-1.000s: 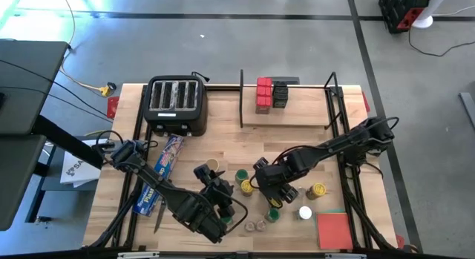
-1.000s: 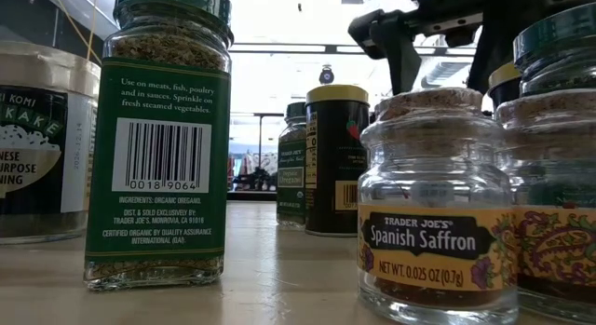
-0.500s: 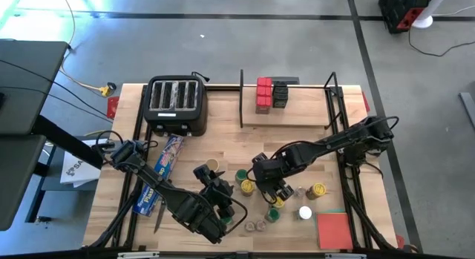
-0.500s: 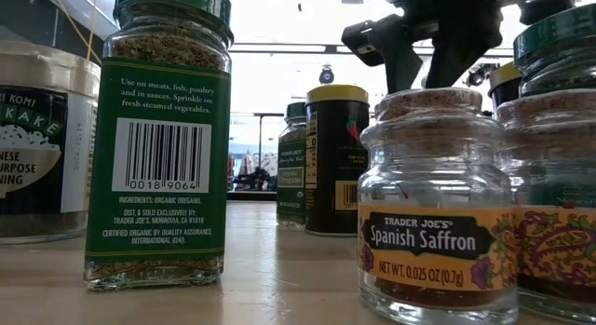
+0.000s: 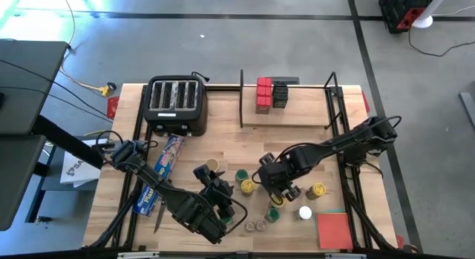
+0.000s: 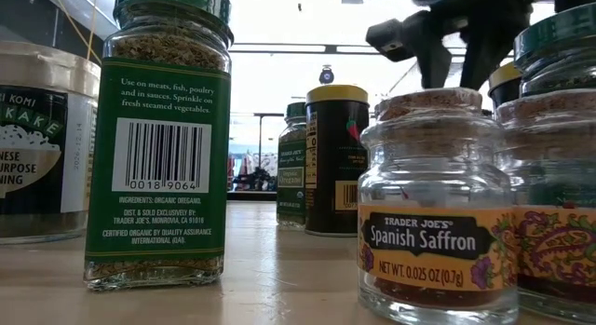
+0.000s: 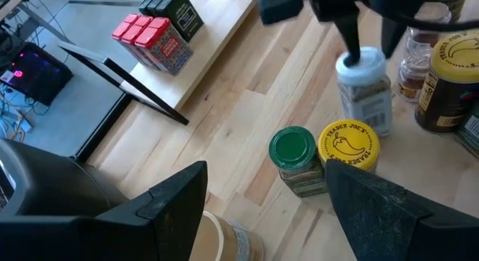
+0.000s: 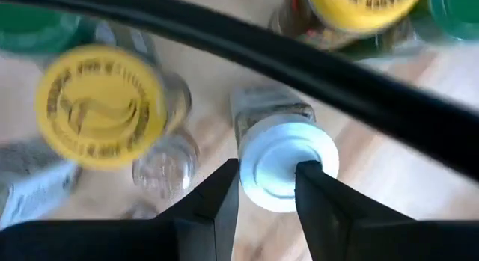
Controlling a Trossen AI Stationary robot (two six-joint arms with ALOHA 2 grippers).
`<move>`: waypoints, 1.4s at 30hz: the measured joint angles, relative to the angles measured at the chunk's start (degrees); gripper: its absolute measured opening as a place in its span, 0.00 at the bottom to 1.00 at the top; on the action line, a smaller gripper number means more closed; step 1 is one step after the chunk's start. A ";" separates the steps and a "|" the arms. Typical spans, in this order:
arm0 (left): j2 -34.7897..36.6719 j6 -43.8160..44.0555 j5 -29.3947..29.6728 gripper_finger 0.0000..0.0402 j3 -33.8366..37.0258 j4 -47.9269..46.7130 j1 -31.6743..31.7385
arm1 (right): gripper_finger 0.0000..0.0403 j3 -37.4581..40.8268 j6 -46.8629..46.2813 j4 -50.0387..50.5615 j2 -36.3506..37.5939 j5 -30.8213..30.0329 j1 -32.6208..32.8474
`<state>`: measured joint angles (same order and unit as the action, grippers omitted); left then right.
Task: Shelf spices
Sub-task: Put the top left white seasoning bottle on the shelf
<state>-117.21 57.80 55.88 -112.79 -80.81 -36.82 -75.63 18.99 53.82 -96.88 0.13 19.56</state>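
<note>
Right wrist view is showing the right hand (image 8: 267,188) pinching in on a white-capped jar (image 8: 284,167), its two dark fingers (image 8: 212,205) sitting either side of the cap, narrow but maybe not quite biting yet. That jar is standing upright on the bench (image 5: 223,144), long axis vertical, cap pointing straight up, in the cluster of spices near the front, just beside a yellow-lidded jar (image 8: 101,104) and a tiny clear jar (image 8: 166,165). It looks like a small glass jar, so I'd judge it light, stiff, smooth-sided and breakable if dropped; the cap or the neck under it seems the surest place to hold. Crowded neighbours could get knocked as it lifts. The left hand (image 7: 266,209) is waiting with fingers spread wide, holding nothing, above the middle of the bench. The shelf (image 5: 286,114) at the back is carrying red tins (image 5: 263,94) and a black box (image 5: 280,94).
</note>
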 joint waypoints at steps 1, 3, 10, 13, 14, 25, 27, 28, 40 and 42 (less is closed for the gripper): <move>0.00 0.00 0.02 0.67 0.00 0.04 0.01 | 0.29 0.02 -0.08 0.45 0.62 -1.04 0.36; 0.00 0.02 0.13 0.67 0.00 0.08 0.02 | 0.29 0.02 -0.68 1.07 1.89 -3.34 0.93; 0.00 0.00 0.24 0.67 0.00 0.12 0.02 | 0.29 -0.03 -4.10 -0.32 4.07 -5.55 2.37; 0.00 -0.04 0.32 0.67 0.00 0.14 0.02 | 0.29 -0.03 -3.82 -2.43 4.14 -5.45 3.18; 0.00 -0.04 0.31 0.67 0.00 0.13 0.02 | 0.29 -0.05 -3.72 -3.80 3.98 -5.49 3.35; 0.00 -0.07 0.31 0.67 0.00 0.12 0.00 | 0.58 -0.11 -21.97 -9.11 3.69 -5.67 2.57; 0.00 -0.06 0.33 0.67 0.00 0.12 0.00 | 0.65 -0.13 -24.03 -9.10 3.54 -5.52 2.57; 0.00 -0.04 0.32 0.67 0.00 0.12 0.00 | 0.68 -0.16 -25.40 -9.13 3.44 -5.54 2.59; 0.00 0.03 1.57 0.67 0.00 0.10 -0.79 | 0.74 -0.16 -53.58 -11.66 0.24 -21.04 5.84; 0.00 0.10 1.86 0.67 0.00 0.12 -1.07 | 0.74 -0.16 -56.59 -11.69 -1.36 -21.80 6.53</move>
<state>-117.21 57.90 57.74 -112.79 -80.68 -37.89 -75.79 -37.60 42.13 -98.24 -21.67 26.09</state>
